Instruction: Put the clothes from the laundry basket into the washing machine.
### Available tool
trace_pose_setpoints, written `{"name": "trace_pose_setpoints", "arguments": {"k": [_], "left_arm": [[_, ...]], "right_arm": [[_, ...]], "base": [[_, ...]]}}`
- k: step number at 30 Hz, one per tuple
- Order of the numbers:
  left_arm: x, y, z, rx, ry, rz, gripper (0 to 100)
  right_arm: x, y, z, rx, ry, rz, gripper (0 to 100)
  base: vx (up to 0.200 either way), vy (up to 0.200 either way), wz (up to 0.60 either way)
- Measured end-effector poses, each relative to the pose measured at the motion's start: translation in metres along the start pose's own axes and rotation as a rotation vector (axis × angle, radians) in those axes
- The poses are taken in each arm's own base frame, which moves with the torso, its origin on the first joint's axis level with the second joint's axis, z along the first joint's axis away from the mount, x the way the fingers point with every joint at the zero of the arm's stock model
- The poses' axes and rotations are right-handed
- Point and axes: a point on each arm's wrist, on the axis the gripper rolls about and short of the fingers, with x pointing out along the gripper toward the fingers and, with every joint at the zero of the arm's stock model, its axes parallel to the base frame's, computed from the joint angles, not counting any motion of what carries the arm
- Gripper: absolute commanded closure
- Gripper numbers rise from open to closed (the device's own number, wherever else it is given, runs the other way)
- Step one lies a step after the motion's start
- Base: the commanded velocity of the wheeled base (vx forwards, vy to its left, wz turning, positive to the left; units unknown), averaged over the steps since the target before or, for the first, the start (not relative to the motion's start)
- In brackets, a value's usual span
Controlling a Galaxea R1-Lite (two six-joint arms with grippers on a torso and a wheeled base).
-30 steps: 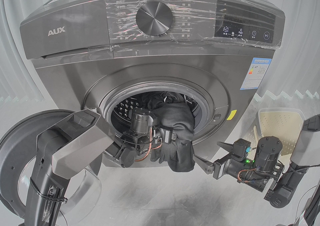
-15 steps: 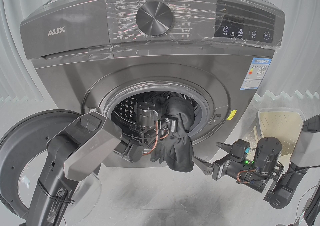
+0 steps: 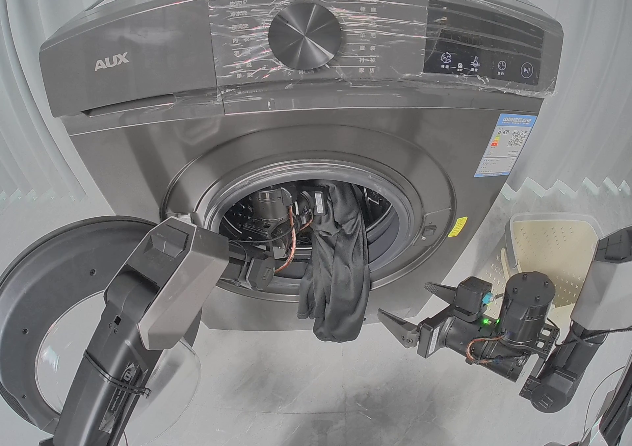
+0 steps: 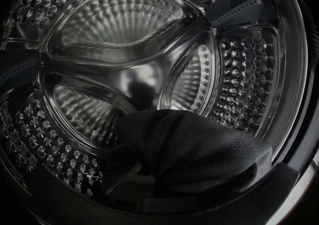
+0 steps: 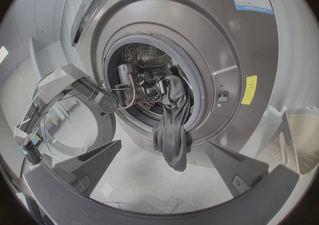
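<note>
Your left gripper (image 3: pixel 321 201) sits in washing machine (image 3: pixel 131 157) door opening, clenched on dark garment (image 3: pixel 339 269). Garment's top is bunched in drum mouth, rest hanging down machine's front. Right gripper (image 3: pixel 418 306) is below-right of opening, jaws spread wide. Laundry basket (image 3: pixel 553 243) stands right of machine.

A white brand logo (image 3: pixel 111 62) stood on the left front panel of the washing machine (image 3: pixel 131 157). Small programme captions (image 3: pixel 242 39) ringed the dial (image 3: pixel 304 36) under plastic film, too fine to make out, and white symbol keys (image 3: pixel 484 63) with tiny captions sat in a row on the dark touch panel (image 3: pixel 484 32) at the right. A blue-and-white rating label (image 3: pixel 505 145) bearing a square code and coloured bars was stuck to the front, right of the door opening, with a small yellow sticker (image 3: pixel 457 226) below it, its print unreadable.
</note>
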Motion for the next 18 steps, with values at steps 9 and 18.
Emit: {"name": "trace_pose_setpoints", "arguments": {"k": [9, 18], "left_arm": [[0.001, 0.002, -0.004, -0.008, 0.006, 0.005, 0], [-0.019, -0.003, -0.023, 0.012, 0.133, -0.001, 0]], "right_arm": [[0.0, 0.0, 0.0, 0.0, 0.002, 0.001, 0], [0.0, 0.0, 0.0, 0.003, 0.002, -0.001, 0]], "base": [[0.0, 0.0, 0.0], [0.0, 0.0, 0.0]]}}
